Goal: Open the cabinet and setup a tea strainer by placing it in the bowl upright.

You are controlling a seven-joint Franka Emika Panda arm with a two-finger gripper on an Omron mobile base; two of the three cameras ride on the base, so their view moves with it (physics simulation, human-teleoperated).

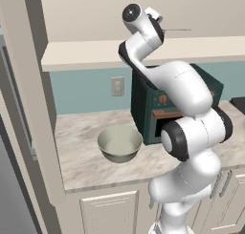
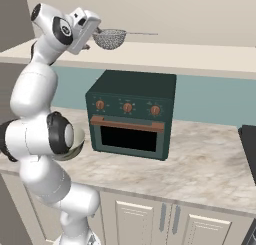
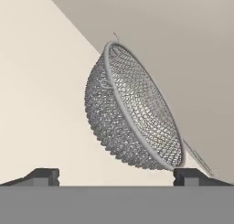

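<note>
Fingers (image 3: 48, 176) stand wide apart, gripping nothing, just short of the tea strainer (image 2: 110, 38), which rests on the cabinet shelf (image 2: 190, 56), handle pointing right. Below stands a dark green toaster oven (image 2: 131, 114). Left of it on the marble table (image 1: 81, 156) sits the bowl (image 1: 119, 143), holding nothing.

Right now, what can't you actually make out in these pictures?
- Tea strainer: left base view, arm hides the basket; handle shows.
- Bowl: right base view, arm covers most of it.
- Tool: hand view, bottom band cuts off the fingers; open, not gripping.
- Cabinet door: can't tell.
</note>
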